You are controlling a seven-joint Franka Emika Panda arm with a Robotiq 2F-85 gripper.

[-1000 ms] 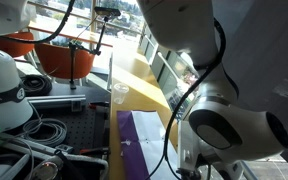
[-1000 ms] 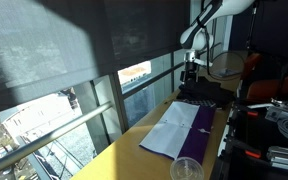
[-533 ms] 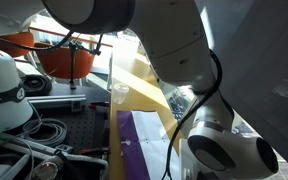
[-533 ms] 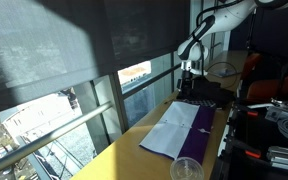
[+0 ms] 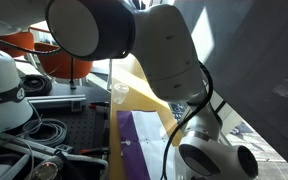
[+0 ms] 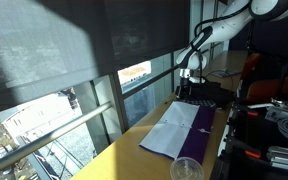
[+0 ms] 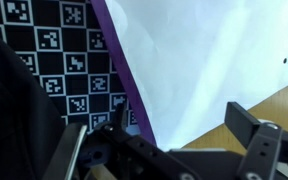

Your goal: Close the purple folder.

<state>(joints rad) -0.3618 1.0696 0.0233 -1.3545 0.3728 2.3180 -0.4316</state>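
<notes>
The purple folder (image 6: 198,137) lies open on the yellow wooden ledge (image 6: 134,150), with white sheets (image 6: 172,128) spread on its window side. In an exterior view its purple cover (image 5: 136,142) shows low down, partly hidden by the arm. My gripper (image 6: 187,86) hangs just above the folder's far end. In the wrist view my gripper (image 7: 159,142) is open and empty, its two fingers over the white paper (image 7: 204,60), the purple edge (image 7: 119,72) and the wood.
A clear plastic cup (image 6: 186,169) stands at the near end of the ledge; it also shows in an exterior view (image 5: 119,93). A tag-patterned board (image 7: 54,60) lies beside the folder. Window rails (image 6: 134,90) run along the ledge. Cables and equipment (image 5: 34,130) crowd the table side.
My arm has come down and swung slightly, bringing the gripper lower over the folder's far end. The folder and paper have not moved.
</notes>
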